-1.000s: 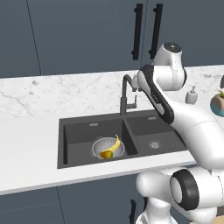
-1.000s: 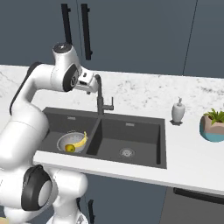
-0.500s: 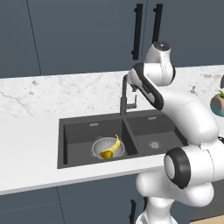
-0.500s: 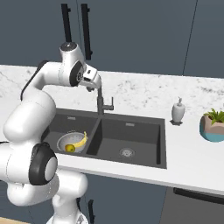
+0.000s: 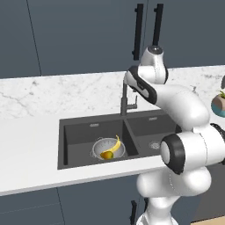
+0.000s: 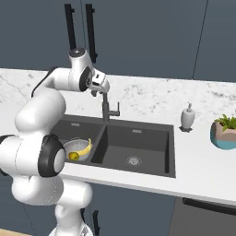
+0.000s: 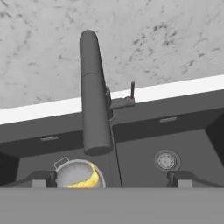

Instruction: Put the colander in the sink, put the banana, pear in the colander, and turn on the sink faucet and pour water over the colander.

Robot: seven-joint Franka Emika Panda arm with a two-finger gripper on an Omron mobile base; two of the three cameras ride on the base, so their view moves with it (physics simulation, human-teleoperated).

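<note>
The arm had swung across toward the centre of both base views over the last second, bringing the hand (image 6: pixel 100 85) from beside the sink faucet (image 6: pixel 106 106) to a spot just above its bent-over spout; nothing in the sink (image 6: pixel 152 138) had shifted. In the judgement of this moment, the loading steps looked finished and the work had passed to the water: the hand was lining up on the faucet, most likely for its small side lever (image 7: pixel 131 91).

The hand was released, its jaws spread wide and holding nothing; in the hand view the two tips stood far apart at the bottom edge, one near each lower corner.

The colander (image 5: pixel 107 148) sat in the left basin, in the lower centre of the left base view, with the banana (image 5: pixel 115 145) lying across it and the pear (image 5: pixel 106 154) tucked against the banana's lower end. The banana's long axis ran from the lower left up to the upper right in that view.

In the hand view the spout ran top to bottom down the middle, its mouth ending just above the colander's rim. The lever stood upright to the right of the faucet body, untouched, and no water showed.
</note>
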